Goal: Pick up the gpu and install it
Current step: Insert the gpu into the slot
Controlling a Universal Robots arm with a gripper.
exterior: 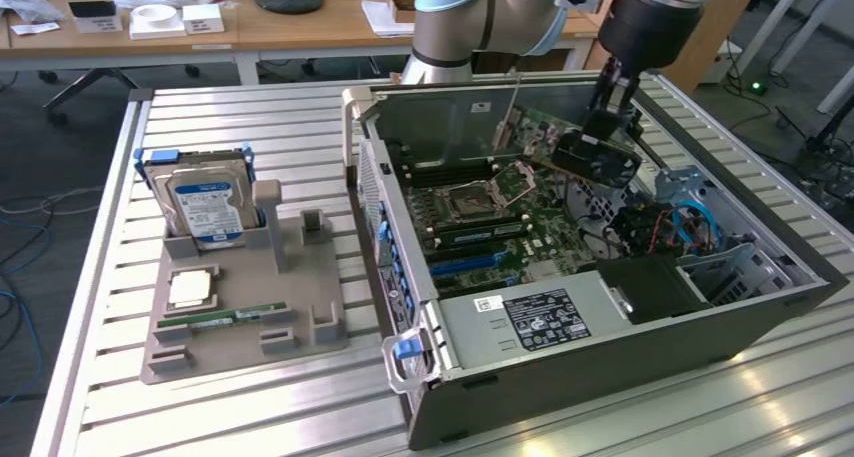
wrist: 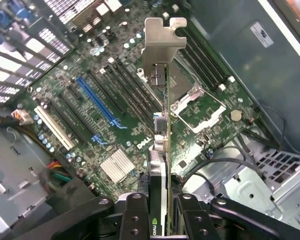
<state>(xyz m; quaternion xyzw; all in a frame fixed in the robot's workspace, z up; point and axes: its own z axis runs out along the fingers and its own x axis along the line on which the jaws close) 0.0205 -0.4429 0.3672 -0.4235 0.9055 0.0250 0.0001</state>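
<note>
My gripper hangs over the open computer case and is shut on the gpu, a black-covered card held tilted above the motherboard. In the wrist view the gpu runs edge-on away from my gripper, its silver end bracket at the far end. The card is held between the black fingers. It hovers clear of the board, above the area between the expansion slots, including a blue slot, and the empty CPU socket.
On the exterior view's left a grey parts holder carries a hard drive with a blue-white label, a CPU chip and a green memory stick. Cables and a drive cage crowd the case's right side. Desks stand behind.
</note>
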